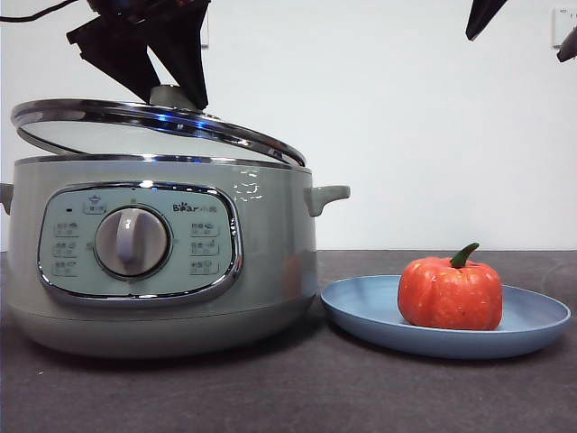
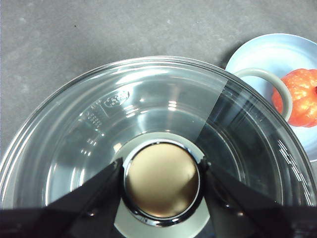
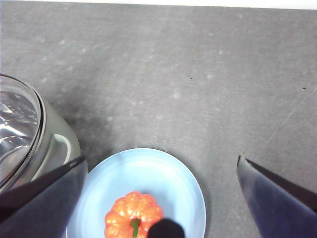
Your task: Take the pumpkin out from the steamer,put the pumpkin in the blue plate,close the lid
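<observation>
The pumpkin point(image 1: 450, 292) sits upright on the blue plate point(image 1: 361, 311) to the right of the steamer point(image 1: 162, 262). My left gripper point(image 1: 171, 95) is shut on the knob point(image 2: 162, 182) of the glass lid point(image 1: 153, 122), which is held tilted just above the steamer's rim, its left side higher. The left wrist view shows the lid point(image 2: 99, 139), the steamer's handle point(image 2: 267, 82) and the pumpkin point(image 2: 299, 96). My right gripper point(image 3: 161, 198) is open, high above the plate point(image 3: 148, 178) and the pumpkin point(image 3: 132, 214); it shows as a black tip point(image 1: 482, 16) in the front view.
The dark grey table point(image 1: 288, 388) carries the steamer and the plate. A white wall stands behind. The steamer's right handle point(image 1: 326, 195) reaches toward the plate.
</observation>
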You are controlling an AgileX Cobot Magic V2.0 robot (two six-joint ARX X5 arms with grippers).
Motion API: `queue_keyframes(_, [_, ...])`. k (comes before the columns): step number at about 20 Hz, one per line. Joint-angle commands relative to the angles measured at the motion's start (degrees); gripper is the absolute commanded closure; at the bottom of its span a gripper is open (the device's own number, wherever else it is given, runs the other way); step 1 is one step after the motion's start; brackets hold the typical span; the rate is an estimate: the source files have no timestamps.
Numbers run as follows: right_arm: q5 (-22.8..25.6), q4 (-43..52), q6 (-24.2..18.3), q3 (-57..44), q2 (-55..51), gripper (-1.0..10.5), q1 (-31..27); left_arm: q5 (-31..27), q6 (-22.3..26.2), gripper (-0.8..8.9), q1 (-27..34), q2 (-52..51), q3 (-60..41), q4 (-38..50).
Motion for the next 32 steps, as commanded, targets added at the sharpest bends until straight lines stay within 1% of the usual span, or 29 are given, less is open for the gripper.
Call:
queue_keyframes(1, [0.24,0.26,0.35,-0.28,0.04,4.4,-0.02,0.52,-0.39,8.22,-0.24,-0.26,0.55,1.49])
queue_keyframes(5, [0.24,0.26,0.35,-0.28,0.04,4.4,-0.02,0.66,-0.42,8.22,-0.26,-0.26,0.39,1.77])
queue_keyframes(8, [0.24,0.26,0.35,-0.28,0.04,4.4,-0.02,0.68,-0.63,8.22,-0.76,-0.26,-1.97,3.67])
queue_keyframes(16, [0.15,0.26,0.42,-0.28,0.04,4.4,0.0,0.55,-0.55,8.13,-1.53,-0.26,-3.93,3.1])
queue_keyframes(17, [0.15,0.24,0.42,-0.28,0.04,4.4,0.0,0.22,-0.52,7.84,-1.51,-0.26,-3.93,2.93])
queue_keyframes(18, [0.15,0.24,0.42,-0.28,0.04,4.4,0.0,0.2,-0.55,6.51,-1.51,-0.28,-3.93,2.82])
queue_keyframes(19, [0.13,0.24,0.42,-0.28,0.04,4.4,0.0,0.09,-0.55,4.72,-1.46,-0.28,-3.93,2.8])
queue_keyframes(20, [0.13,0.22,0.42,-0.28,0.04,4.4,0.0,0.11,-0.59,3.39,-1.33,-0.28,-3.93,2.8])
queue_keyframes(21, [0.13,0.22,0.42,-0.28,0.04,4.4,0.0,0.09,-0.59,3.23,-1.33,-0.28,-3.93,2.78])
queue_keyframes(26, [-0.2,0.07,0.39,-0.28,0.04,4.5,0.0,0.11,-0.59,3.24,-1.36,-2.91,-3.41,2.82])
queue_keyframes(28, [-0.31,-2.19,0.17,-0.28,-0.37,4.5,0.0,0.26,-0.59,3.27,-1.36,-5.95,-3.41,1.77])
queue_keyframes(30, [-0.31,-5.42,-1.4,-0.28,-1.29,4.5,0.07,0.24,-0.59,3.9,-1.36,-9.9,-3.41,-1.03])
queue_keyframes(31, [-0.31,-6.69,-1.81,-0.28,-2.01,4.9,0.04,0.24,-0.57,4.48,-1.36,-12.04,-3.41,-2.54])
queue_keyframes(32, [-0.33,-7.45,-1.79,-0.28,-2.84,6.0,0.07,0.22,-0.17,5.53,-1.36,-14.21,-3.41,-4.0])
